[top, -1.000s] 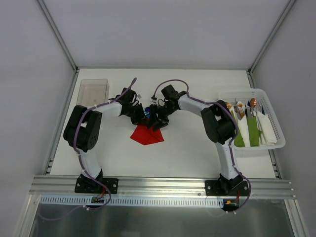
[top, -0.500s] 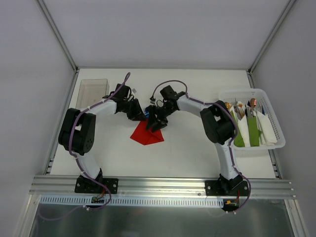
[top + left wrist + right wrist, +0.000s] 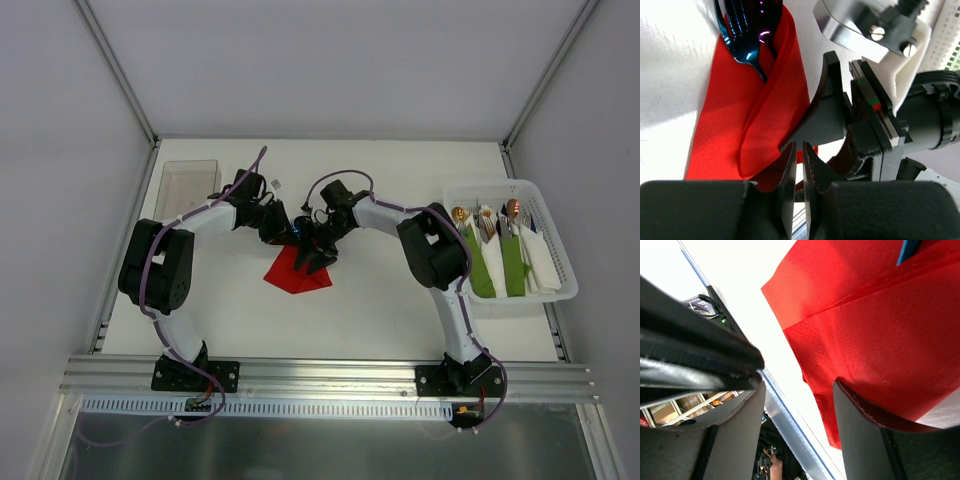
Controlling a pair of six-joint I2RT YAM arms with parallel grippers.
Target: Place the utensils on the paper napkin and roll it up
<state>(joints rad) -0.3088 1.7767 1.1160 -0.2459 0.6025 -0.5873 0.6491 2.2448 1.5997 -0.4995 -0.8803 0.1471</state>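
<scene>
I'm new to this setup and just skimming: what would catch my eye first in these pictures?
The bright red paper napkin at the middle of the table, partly folded around the iridescent blue utensils, stands out most, with the left arm and right arm meeting over it. At the right edge sits a white basket holding green napkin bundles.

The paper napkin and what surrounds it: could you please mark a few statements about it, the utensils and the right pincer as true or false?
1. The paper napkin lies on the table. True.
2. The utensils lie bare on the table, away from the napkin. False: they lie in the napkin's fold.
3. The right pincer is open. True.
4. The napkin is spread fully flat. False: one side curls up and over.
</scene>
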